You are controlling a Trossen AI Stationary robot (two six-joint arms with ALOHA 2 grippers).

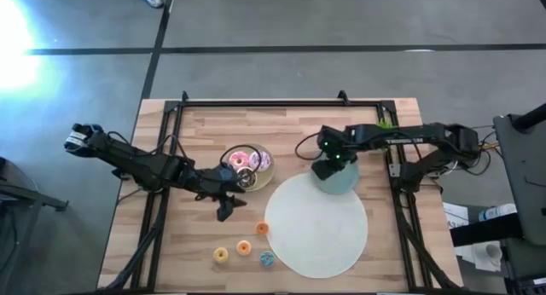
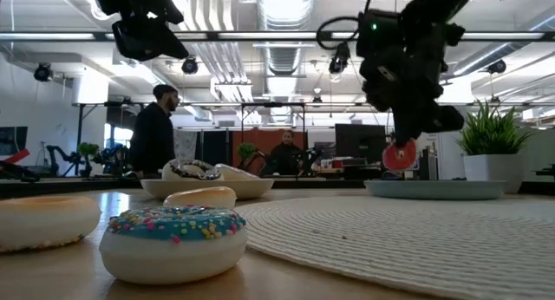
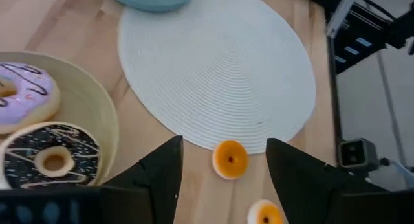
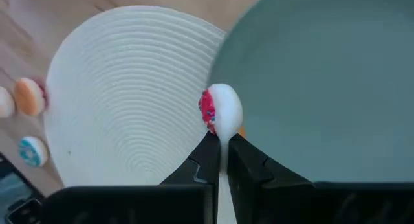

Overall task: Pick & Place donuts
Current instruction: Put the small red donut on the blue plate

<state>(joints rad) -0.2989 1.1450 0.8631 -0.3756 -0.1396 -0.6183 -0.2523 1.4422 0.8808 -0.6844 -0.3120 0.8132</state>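
Note:
My right gripper [image 4: 223,141] is shut on a red-iced mini donut [image 4: 217,111] and hovers over the teal plate [image 1: 345,182], near the plate's edge beside the white mat [image 1: 316,227]. In the low view the donut [image 2: 399,154] hangs above the plate [image 2: 434,189]. My left gripper [image 3: 223,169] is open above the wood, near the beige plate [image 1: 229,152]. An orange mini donut [image 3: 229,159] lies on the table below it. The beige plate holds the pink [image 1: 240,160], purple-white [image 3: 19,94] and brown [image 3: 52,159] donuts. Three more mini donuts lie on the wood: orange [image 1: 244,246], yellow [image 1: 221,255] and blue [image 1: 267,259]. My right gripper pinches the red mini donut by its rim [image 4: 222,130] between the two fingertips. The fingers come from above, pointing down. The donut stands on edge below the fingers, lifted clear of the teal plate.
The big white mat lies right of the loose mini donuts and runs under the teal plate's edge. Black frame rails [image 1: 256,103] border the table's far, left and right sides. A potted plant [image 2: 490,153] stands at the far right. People stand in the room beyond the table.

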